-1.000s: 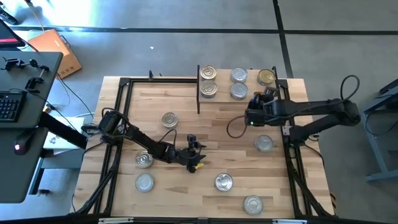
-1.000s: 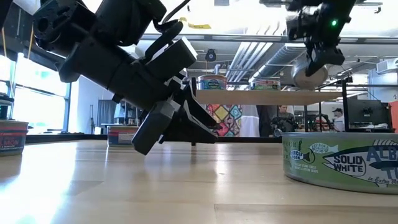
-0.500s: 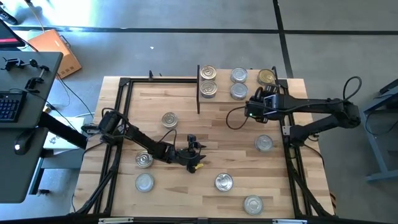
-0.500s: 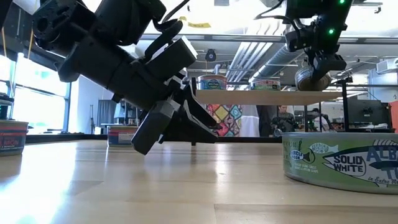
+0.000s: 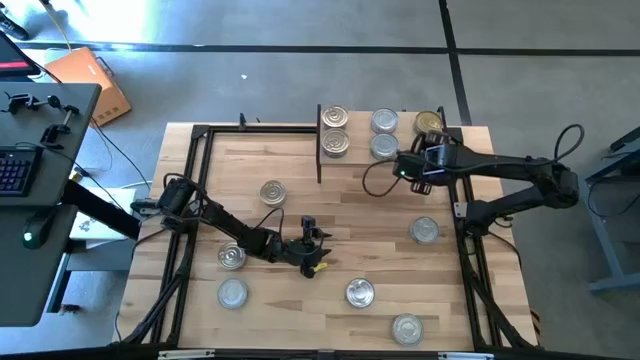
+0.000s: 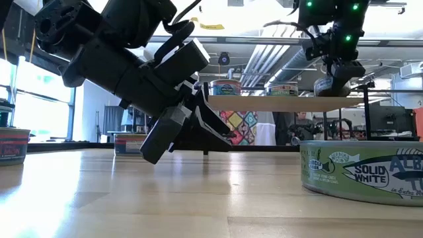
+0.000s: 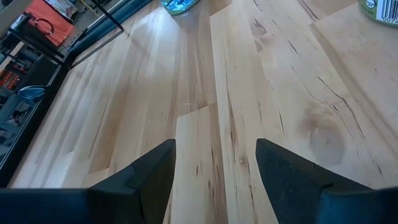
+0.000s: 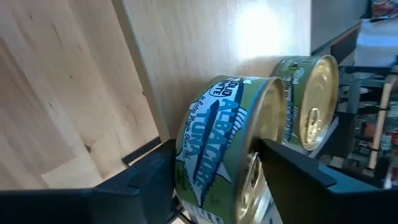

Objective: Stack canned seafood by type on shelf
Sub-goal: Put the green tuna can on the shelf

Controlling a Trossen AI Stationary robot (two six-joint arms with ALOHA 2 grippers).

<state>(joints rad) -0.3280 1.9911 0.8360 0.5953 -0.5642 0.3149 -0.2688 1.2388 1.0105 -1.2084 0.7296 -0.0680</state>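
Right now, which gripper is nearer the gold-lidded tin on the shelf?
Right. The right gripper is at the shelf, just beside the gold-lidded tin; the left gripper hangs mid-table, far away.

A short round green-labelled metal tin (image 6: 362, 173) is standing at the lower right of the low view, and its label is showing "SOLID WHITE" in white letters beside larger letters that are running out of the frame, starting "ALB" over "TU". In the right wrist view, a round green-and-blue-labelled tin with a gold lid (image 8: 230, 149) is filling the lower middle of the frame, and its side is reading "SOLID WHITE" and "ALBACORE TUNA". The small print on both labels and the labels on the other tins are staying too small to read.
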